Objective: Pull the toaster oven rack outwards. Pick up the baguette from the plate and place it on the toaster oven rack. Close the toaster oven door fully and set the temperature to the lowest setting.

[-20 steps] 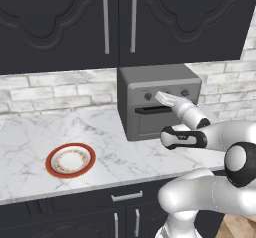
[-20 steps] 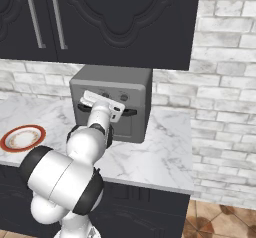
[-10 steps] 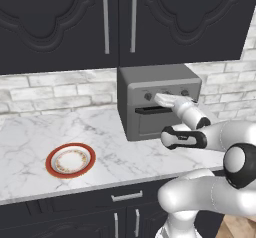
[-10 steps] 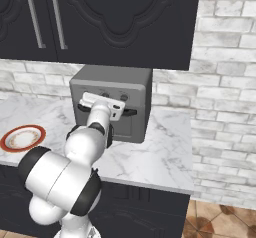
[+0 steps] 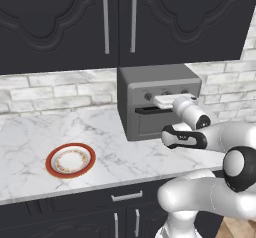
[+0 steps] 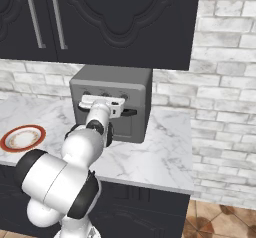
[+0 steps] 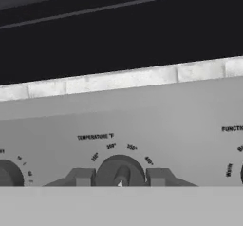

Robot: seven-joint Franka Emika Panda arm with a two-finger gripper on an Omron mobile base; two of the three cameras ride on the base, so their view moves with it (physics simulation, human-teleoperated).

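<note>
Your tool (image 7: pixel 119 178) is clenched on the middle knob (image 7: pixel 119 172) of the oven (image 5: pixel 150 84), the one labelled temperature, with a fingertip (image 7: pixel 81 177) on each side of it. The door (image 5: pixel 150 122) just below your tool stands closed. The plate (image 5: pixel 70 160) sits on the counter (image 5: pixel 30 137), well off to your tool's left and lower, nothing on it.
</note>
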